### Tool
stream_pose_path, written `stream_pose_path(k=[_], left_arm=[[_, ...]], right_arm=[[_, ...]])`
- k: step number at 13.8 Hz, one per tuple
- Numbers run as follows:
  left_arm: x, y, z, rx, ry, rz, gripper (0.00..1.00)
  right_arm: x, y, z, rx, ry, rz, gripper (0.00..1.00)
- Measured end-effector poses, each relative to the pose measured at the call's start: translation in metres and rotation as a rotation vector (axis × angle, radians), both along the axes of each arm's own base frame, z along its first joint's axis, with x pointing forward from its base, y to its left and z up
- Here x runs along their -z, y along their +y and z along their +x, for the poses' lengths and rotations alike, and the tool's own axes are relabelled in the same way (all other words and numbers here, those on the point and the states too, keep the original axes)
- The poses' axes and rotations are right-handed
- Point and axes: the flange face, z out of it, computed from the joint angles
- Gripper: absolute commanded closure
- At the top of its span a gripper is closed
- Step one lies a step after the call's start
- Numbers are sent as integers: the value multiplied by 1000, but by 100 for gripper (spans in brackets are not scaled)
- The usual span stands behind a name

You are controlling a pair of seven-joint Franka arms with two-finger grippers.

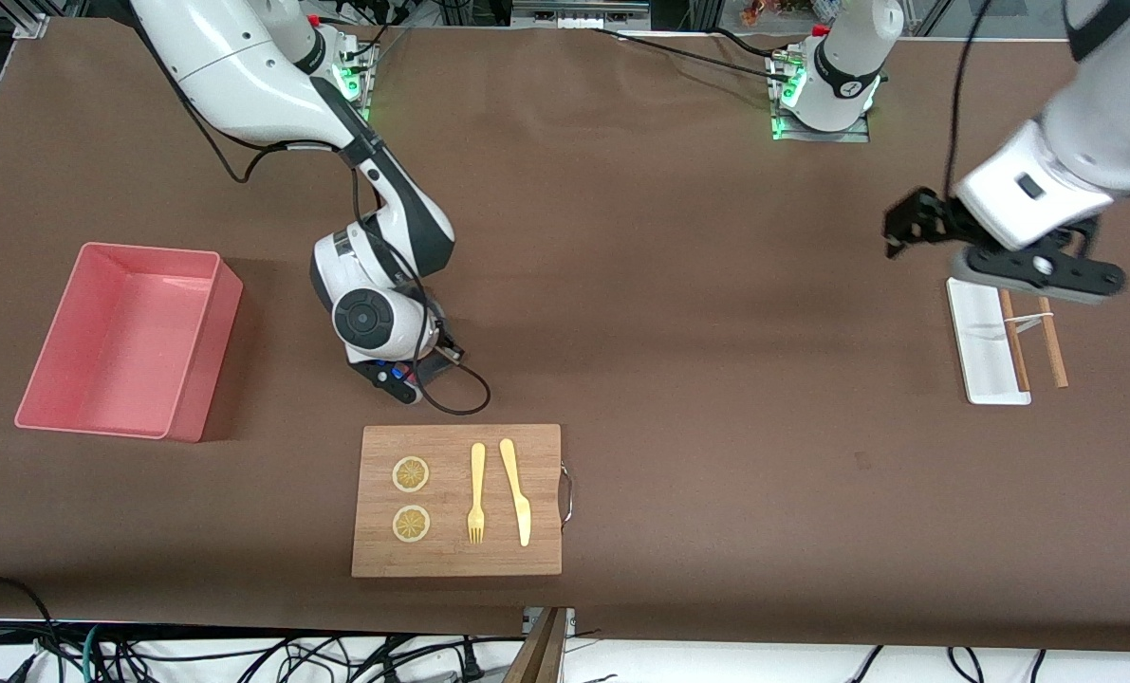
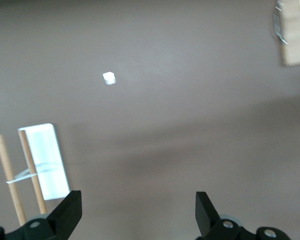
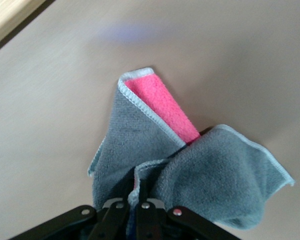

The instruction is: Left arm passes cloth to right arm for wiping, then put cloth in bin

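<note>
At the right gripper [image 3: 135, 202], over bare table near the wooden board's [image 1: 457, 500] 11 o'clock corner, the soft, light cloth [image 3: 190, 170] hangs pinched mid-fold; left gripper [image 2: 135, 212] moves, spread empty.

You have a wooden board [image 1: 457, 501] carrying two lemon slices [image 1: 411, 474], a fork [image 1: 476, 492] and a knife [image 1: 516, 490]; well apart from the board lies a white stand with wooden legs.

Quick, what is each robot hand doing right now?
Left end effector: open, holding nothing, up over the table near the white stand.
Right end effector: shut on the cloth, beside the wooden board.
</note>
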Motion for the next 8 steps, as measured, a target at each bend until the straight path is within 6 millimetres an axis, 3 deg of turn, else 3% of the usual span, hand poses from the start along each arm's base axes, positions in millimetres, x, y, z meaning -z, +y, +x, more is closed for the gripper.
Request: stream_pose_path(k=[2,4,6,8], left_arm=[[25,13,5,-24,-29,9,0],[35,25,-15,-57,-8,0,0],[31,42,-39,-91,-3,-20,0],[24,46,-51,-96,-11,-20,0]], right_arm=[[-12,24,-4,62,-5,48,100],[-24,42,-6,122,0,79,100],[-39,57,-5,179,11,135,100],[-47,61,-1,192,10,159,100]])
